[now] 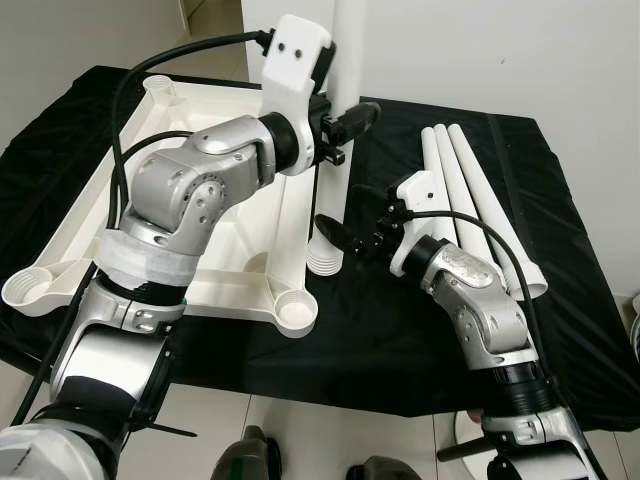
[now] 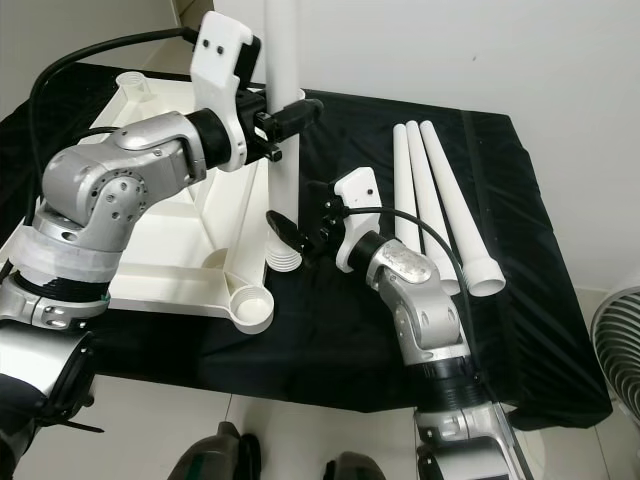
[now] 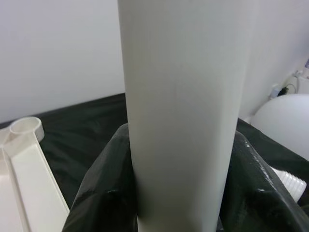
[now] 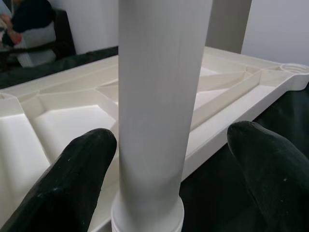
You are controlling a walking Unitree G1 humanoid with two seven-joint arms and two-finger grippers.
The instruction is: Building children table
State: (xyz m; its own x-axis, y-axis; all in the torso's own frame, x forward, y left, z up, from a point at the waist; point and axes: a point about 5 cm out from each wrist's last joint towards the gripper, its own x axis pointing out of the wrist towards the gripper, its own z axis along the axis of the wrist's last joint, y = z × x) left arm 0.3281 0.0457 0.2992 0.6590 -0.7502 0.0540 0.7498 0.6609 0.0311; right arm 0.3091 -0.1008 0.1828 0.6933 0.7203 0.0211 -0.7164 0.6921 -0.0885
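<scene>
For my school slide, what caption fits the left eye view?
Left gripper clamps an upright white plastic table leg while the open right gripper flanks its ribbed base beside the upturned white tabletop.

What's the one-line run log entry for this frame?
step: leg mounting | left end effector: shut on upright table leg | right end effector: open around leg base | tabletop: upside down | spare legs: three, lying on cloth

You see two silver metal arms with rounded joint housings dotted with small dark screw holes. The left arm has a white band and black rings between segments. Each wrist carries a white plastic camera block. Black cables loop along both arms. The grippers' fingers are matte black and rounded.
</scene>
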